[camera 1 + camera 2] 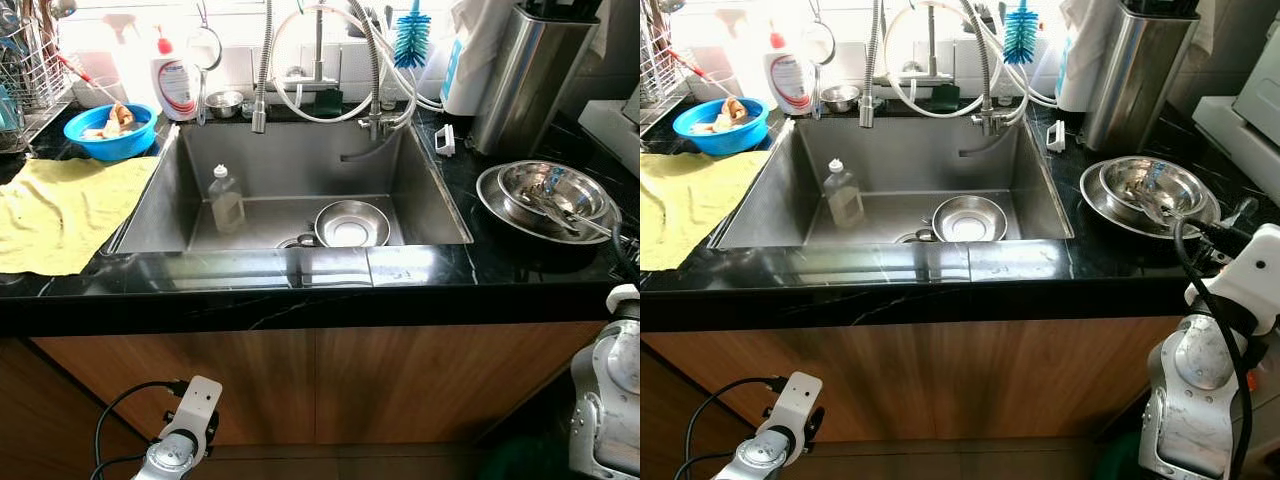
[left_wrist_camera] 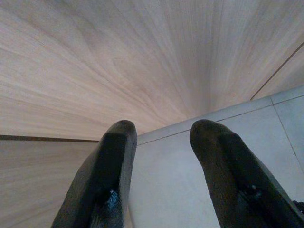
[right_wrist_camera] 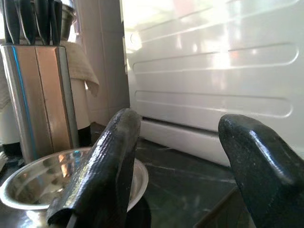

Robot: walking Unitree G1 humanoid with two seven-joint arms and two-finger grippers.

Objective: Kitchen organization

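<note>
A steel sink (image 1: pixel 300 160) is set into the black counter (image 1: pixel 250 275). In it lie a round steel bowl (image 1: pixel 351 224) and a small clear bottle (image 1: pixel 226 200), standing upright. On the counter to the right, stacked steel bowls (image 1: pixel 550 190) hold some utensils. My right gripper (image 3: pixel 180 128) is open at counter height, just beside these bowls (image 3: pixel 42 180), with nothing between its fingers. My left gripper (image 2: pixel 161 130) hangs low in front of the wooden cabinet (image 1: pixel 320 385), open and empty.
A yellow cloth (image 1: pixel 60 210) covers the left counter, with a blue bowl (image 1: pixel 110 130) and a soap bottle (image 1: pixel 175 85) behind it. A steel knife block (image 1: pixel 530 70) stands behind the stacked bowls. A white appliance (image 3: pixel 213 71) is close on the right.
</note>
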